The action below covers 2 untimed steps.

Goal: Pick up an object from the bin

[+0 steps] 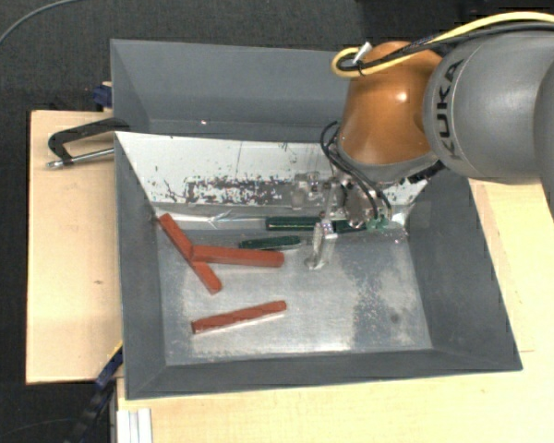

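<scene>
Standing with a dark green stick (268, 243) at its nine o'clock, the gripper (318, 250), aperture not determinable, would best have straddled it crosswise.

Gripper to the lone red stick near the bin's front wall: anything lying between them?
Nothing: in the camera view the bin floor between the gripper and that red stick is bare.

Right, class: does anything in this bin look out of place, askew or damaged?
Nothing looks broken or spilled. A slanted red stick and a level red stick meet at the left; a third red stick lies alone nearer the front. Dark speckles mark the back wall, perhaps scuffs.
</scene>
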Motion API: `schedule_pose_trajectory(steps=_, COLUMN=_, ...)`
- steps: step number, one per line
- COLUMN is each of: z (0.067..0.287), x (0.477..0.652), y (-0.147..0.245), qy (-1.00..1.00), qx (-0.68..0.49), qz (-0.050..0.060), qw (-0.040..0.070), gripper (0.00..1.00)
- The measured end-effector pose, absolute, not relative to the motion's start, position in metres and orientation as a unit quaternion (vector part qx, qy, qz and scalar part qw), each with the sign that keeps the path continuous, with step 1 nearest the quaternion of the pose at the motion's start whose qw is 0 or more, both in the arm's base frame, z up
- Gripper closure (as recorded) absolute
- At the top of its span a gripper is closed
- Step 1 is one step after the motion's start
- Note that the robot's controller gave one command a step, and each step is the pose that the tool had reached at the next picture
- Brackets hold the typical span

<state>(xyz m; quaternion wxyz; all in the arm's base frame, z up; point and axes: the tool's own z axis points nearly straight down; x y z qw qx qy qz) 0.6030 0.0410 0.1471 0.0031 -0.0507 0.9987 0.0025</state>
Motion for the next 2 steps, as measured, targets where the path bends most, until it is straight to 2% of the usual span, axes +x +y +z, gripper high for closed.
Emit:
schedule_pose_trajectory(steps=1, z=0.0709, x=0.5839, y=0.106, qy=0.989, qx=-0.146, qz=0.001, qw=0.001, gripper=0.0)
schedule_pose_trajectory(steps=2, z=0.0736, x=0.5856, y=0.105, qy=0.989, qx=-0.145, qz=0.001, qw=0.003, gripper=1.0)
